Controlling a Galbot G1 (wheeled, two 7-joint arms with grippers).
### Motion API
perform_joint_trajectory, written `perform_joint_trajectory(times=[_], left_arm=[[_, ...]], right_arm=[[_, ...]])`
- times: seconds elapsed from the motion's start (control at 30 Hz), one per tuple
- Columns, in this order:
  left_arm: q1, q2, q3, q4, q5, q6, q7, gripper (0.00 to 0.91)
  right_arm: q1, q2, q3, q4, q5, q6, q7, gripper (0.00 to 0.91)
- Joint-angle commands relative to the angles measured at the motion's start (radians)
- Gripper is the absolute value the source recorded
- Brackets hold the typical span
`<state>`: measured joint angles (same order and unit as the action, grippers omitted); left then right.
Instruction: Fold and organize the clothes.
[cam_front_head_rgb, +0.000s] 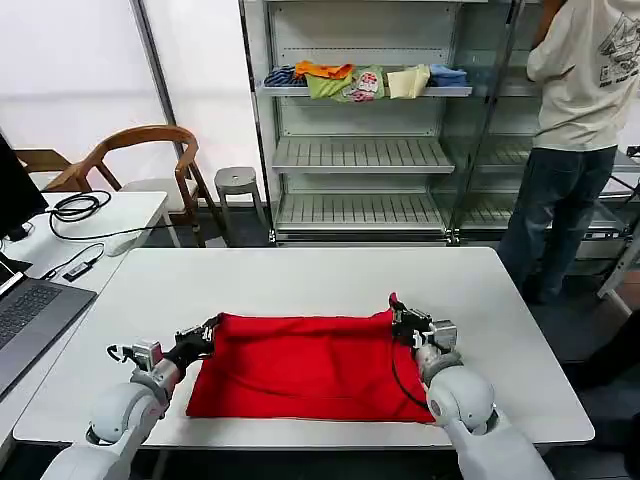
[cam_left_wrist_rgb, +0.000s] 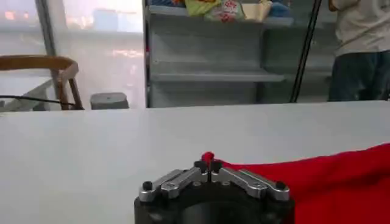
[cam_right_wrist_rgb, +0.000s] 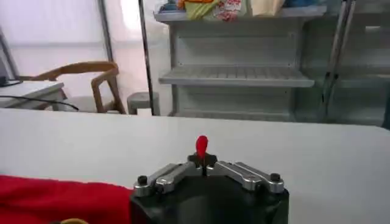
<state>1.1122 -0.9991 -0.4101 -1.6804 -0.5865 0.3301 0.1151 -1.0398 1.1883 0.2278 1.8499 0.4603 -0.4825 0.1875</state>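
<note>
Your left gripper (cam_front_head_rgb: 212, 327) is clamped on the far left corner of the red T-shirt (cam_front_head_rgb: 305, 368), lying folded at lower centre on the white table (cam_front_head_rgb: 300, 270); your right gripper (cam_front_head_rgb: 396, 310) pinches the far right corner. Each wrist view shows red cloth poking up between closed jaws

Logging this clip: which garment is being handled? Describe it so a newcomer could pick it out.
Start at the white table in front of the robot. The red shirt lies on its near half, folded into a flat rectangle, with the left gripper and right gripper pinching its far corners, jaws shut on the cloth. It is plain red, unlike the small multicoloured garments on the shelf behind.
</note>
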Motion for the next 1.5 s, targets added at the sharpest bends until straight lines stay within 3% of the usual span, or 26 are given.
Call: perform_joint_trajectory(times=[0.03, 0.8, 1.5], left_arm=[[0.057, -0.006, -0.027, -0.042, 0.004, -0.002, 0.002, 0.02], [0.108, 0.016, -0.057, -0.067, 0.013, 0.005, 0.003, 0.02], [0.182, 0.037, -0.091, -0.161, -0.044, 0.106, -0.008, 0.02]], right_arm=[[-0.062, -0.003, 0.003, 0.038, -0.008, 0.002, 0.0, 0.0], [-0.091, -0.01, 0.026, 0.021, -0.011, 0.002, -0.002, 0.0], [-0.077, -0.014, 0.032, -0.005, -0.009, -0.017, -0.001, 0.0]])
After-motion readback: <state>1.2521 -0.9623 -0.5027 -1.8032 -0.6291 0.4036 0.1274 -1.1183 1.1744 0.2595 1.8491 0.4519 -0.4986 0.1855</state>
